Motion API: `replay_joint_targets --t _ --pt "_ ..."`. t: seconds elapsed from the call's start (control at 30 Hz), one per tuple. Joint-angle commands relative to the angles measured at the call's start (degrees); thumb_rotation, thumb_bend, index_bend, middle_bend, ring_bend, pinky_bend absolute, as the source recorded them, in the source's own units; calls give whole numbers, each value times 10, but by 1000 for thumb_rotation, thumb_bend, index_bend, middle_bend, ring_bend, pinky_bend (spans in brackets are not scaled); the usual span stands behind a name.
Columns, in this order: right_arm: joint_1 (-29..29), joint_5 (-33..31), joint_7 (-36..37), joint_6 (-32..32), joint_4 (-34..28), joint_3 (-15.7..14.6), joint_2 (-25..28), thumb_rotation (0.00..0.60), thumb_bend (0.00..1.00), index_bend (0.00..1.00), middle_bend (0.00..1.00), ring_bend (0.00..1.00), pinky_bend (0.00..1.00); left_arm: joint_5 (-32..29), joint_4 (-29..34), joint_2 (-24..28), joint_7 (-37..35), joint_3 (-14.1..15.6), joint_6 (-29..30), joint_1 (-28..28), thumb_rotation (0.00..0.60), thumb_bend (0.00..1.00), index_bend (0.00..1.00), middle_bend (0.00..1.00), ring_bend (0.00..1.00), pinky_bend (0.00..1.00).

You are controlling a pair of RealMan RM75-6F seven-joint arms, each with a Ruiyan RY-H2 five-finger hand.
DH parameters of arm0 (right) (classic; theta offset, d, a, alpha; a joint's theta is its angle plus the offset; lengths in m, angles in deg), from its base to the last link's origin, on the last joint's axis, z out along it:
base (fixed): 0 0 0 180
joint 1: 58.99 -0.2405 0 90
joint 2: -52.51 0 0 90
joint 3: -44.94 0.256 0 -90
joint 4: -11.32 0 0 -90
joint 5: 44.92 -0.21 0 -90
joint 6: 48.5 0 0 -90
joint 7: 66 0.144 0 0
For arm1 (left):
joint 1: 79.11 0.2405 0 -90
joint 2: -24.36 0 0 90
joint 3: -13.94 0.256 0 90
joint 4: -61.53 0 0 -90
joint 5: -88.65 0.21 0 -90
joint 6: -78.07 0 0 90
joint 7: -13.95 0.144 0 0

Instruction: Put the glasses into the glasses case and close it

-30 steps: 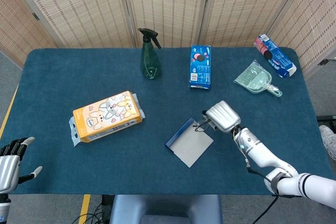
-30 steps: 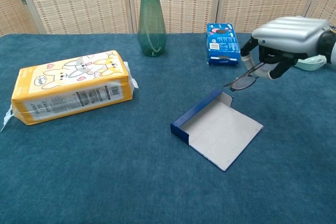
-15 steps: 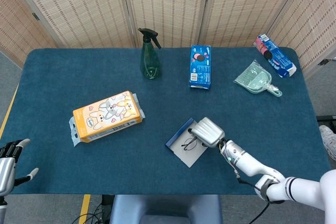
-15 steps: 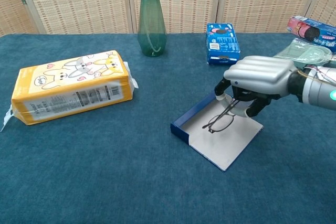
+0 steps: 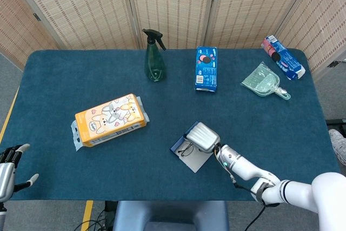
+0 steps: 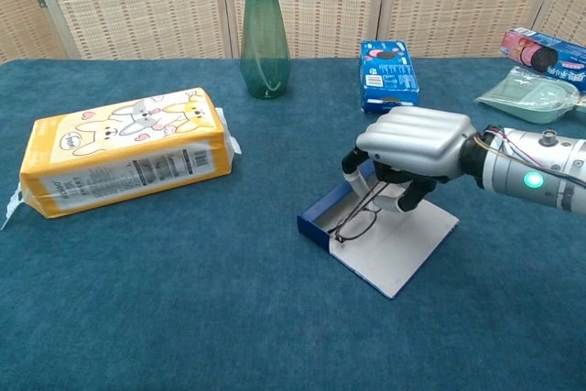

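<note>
Chest view, centre right: the right hand [image 6: 412,146] grips the one pair of glasses [image 6: 355,220] over the single open glasses case [image 6: 380,227], lenses low against its blue wall. Head view shows the left hand [image 5: 8,167] at lower left, fingers spread, holding nothing. Around stand one spray bottle [image 5: 153,56], one orange pack [image 5: 110,119], two blue boxes [image 5: 206,68] and one dustpan [image 5: 263,81].

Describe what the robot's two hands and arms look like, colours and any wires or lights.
The right hand has a ribbed silver-grey back shell and black fingers. Its forearm is silver and white, with a glowing green light and thin loose wires at the wrist. The left hand looks silver-grey with dark fingers and pale tips.
</note>
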Motion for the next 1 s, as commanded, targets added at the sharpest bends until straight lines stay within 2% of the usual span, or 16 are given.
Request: replay_joint_targets --t 0.03,0.17,0.27,0.53,0.67,1.0 --pt "3 -8 -10 2 -6 0 2 600 352 304 1000 1000 972 1 -1 -1 -1 0 -2 -1 600 189 220 237 200 281" --pt "6 -18 -26 9 -16 -1 7 600 318 144 1000 1000 972 3 -2 -2 -2 1 -2 -1 600 189 219 237 200 281" --pt "8 -26 -38 13 -28 0 17 600 294 92 1000 1000 972 3 -2 -1 -3 1 -1 -1 600 188 218 237 200 281" --pt "10 -44 -55 19 -54 5 41 600 234 62 1000 1000 972 5 0 -1 -4 3 -1 1 600 189 217 237 200 281" --pt "6 -58 -69 28 -47 11 25 600 206 44 1000 1000 972 8 1 -2 -5 3 -1 0 600 188 217 237 200 281" --pt "-17 -84 -109 51 -13 28 -23 600 205 37 1000 1000 972 8 4 2 -11 3 2 3 600 188 217 238 200 281"
